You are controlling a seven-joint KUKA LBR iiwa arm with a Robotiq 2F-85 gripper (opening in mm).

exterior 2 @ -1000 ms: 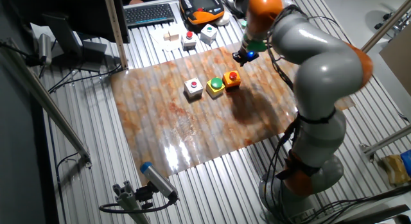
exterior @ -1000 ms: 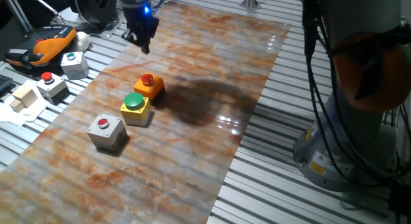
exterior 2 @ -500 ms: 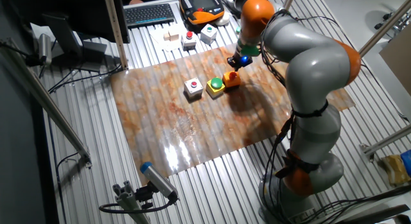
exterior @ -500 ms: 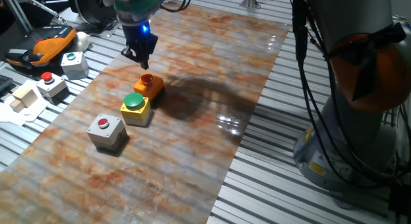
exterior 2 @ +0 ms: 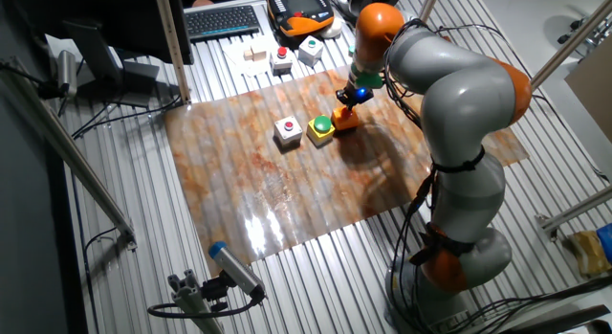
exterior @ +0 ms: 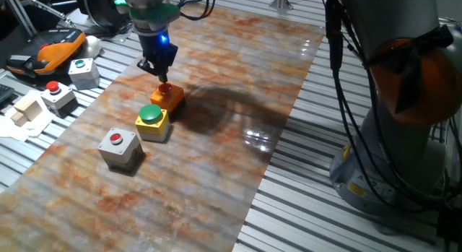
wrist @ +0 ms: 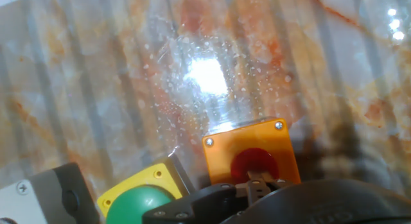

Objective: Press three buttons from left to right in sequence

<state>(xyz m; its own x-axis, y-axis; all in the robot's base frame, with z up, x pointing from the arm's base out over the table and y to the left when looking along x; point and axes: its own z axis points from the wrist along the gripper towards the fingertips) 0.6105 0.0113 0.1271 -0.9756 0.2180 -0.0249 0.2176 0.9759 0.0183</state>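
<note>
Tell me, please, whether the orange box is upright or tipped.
Upright: the orange box sits flat, its red button facing up.

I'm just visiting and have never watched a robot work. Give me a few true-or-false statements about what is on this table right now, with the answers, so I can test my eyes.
1. The fingers are right over the orange box. True.
2. The yellow box carries a red button. False: its button is green.
3. The yellow box sits between the grey box and the orange box. True.
4. The three boxes on the marbled mat are stacked on one another. False: they sit in a row on the mat.
5. The wooden blocks lie on the marbled mat. False: they lie off it, on the slatted table.
</note>
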